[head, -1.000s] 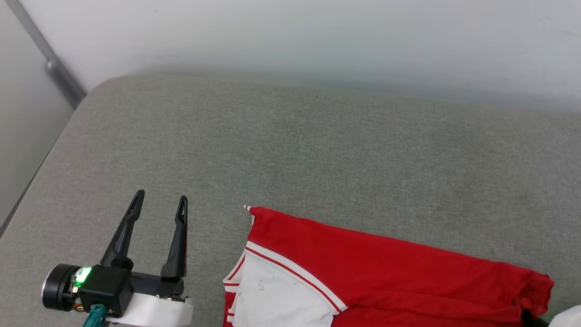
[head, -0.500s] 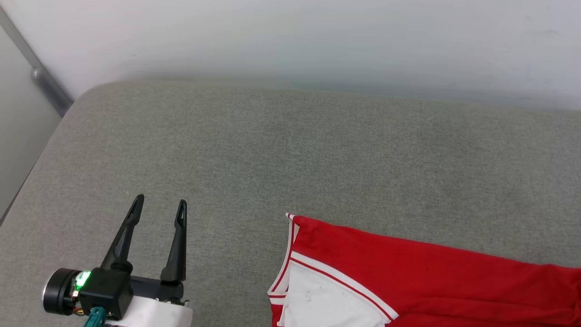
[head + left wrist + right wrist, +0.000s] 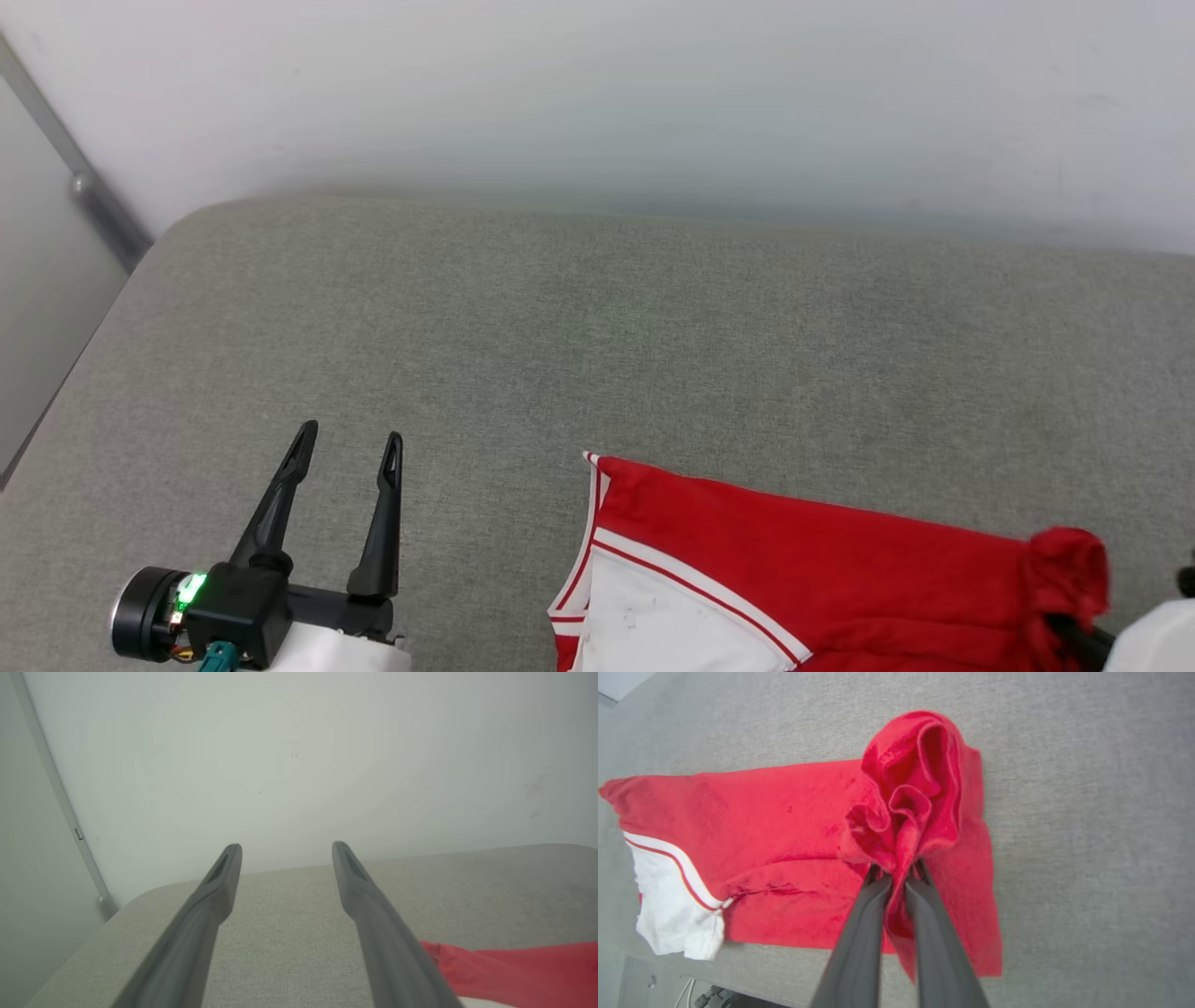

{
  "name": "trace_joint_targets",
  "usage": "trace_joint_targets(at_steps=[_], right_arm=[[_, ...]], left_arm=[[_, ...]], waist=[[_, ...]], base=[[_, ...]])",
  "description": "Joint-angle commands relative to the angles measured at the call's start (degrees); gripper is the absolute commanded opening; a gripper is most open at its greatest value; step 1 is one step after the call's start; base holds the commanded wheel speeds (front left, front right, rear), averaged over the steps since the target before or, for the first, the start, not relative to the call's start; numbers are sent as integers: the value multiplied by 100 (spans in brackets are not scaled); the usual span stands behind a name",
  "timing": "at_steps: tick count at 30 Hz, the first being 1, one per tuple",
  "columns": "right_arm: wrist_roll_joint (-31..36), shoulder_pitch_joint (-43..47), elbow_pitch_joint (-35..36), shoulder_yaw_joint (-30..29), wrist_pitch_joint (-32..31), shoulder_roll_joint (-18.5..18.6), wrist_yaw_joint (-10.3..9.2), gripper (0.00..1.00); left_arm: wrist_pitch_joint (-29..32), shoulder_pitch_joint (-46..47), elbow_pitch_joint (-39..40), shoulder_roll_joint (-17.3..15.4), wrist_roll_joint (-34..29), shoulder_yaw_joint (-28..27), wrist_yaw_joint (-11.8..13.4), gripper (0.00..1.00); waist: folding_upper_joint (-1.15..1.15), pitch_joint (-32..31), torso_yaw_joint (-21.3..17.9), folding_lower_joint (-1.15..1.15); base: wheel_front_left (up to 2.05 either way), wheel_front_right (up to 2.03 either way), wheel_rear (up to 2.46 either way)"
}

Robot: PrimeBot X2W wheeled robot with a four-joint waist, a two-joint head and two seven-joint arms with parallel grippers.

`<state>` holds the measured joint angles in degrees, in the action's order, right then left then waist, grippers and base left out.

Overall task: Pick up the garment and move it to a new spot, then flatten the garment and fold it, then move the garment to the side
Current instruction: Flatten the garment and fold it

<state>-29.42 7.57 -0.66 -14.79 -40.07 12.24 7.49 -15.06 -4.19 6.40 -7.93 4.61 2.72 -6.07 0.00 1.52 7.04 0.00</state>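
Observation:
The garment (image 3: pixel 822 579) lies on the grey cushion (image 3: pixel 597 336) at the lower right of the head view, red with a white sleeve (image 3: pixel 653 625) edged in red and white stripes. Its right end is gathered into an upright bunch (image 3: pixel 1069 560). My right gripper (image 3: pixel 897 870) is shut on that bunch of the garment (image 3: pixel 761 826), its dark fingers (image 3: pixel 1074 639) just showing under the cloth. My left gripper (image 3: pixel 352 435) hovers open over bare cushion to the left of the garment, nothing between its fingers (image 3: pixel 219 882). The garment's near corner (image 3: pixel 514 970) lies to its right.
A white wall (image 3: pixel 597 93) runs close behind the cushion's far edge. A grey rail (image 3: pixel 93 205) slants down the wall at the left, where the cushion's rounded corner ends. The cushion's near edge (image 3: pixel 738 970) passes just below the garment, with cables beneath it.
The garment has slid to the right, away from my left gripper, and its right end now stands bunched up. The head camera has shifted a little. My left gripper stays open.

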Motion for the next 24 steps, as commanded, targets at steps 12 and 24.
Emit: trace_joint_targets(at_steps=[12,24], right_arm=[[-470,-73,896,1095,-650,-931,0,0],[-1397,-777,-14,2390,112,-943,0,0]], left_arm=[[-14,57,51,96,-72,-11,-64,100],[-14,63,-36,92,-49,38,-102,100]], waist=[[0,-78,270,0],[0,-57,530,0]], base=[[0,0,0],[0,0,0]])
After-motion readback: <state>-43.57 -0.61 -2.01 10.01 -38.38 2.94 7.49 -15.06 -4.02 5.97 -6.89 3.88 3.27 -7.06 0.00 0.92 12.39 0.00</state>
